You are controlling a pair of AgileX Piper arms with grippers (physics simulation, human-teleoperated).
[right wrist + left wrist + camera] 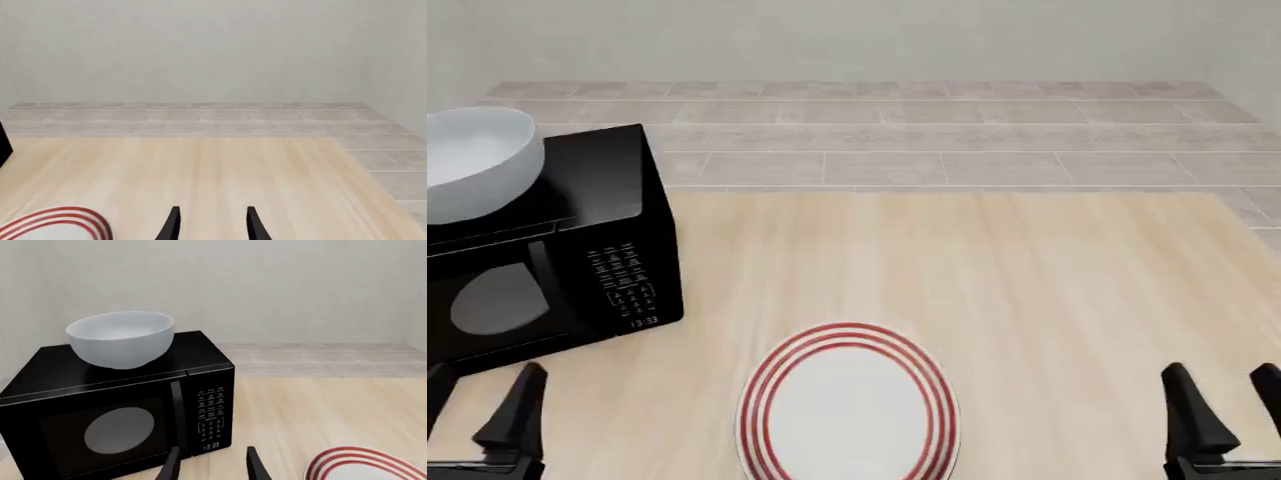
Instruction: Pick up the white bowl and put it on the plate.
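White bowl (474,160) sits atop black microwave (574,250), clock reading 13:33; plate (849,410) right of microwave; both end effectors open, empty.

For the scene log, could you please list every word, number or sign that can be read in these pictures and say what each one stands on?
"13:33": the clock display at the bottom of the control panel of the black microwave, read in the left wrist view.
The keypad labels on that panel: too small and blurred to read in any view.
White bowl: no text.
Plate: only red rings, no text.
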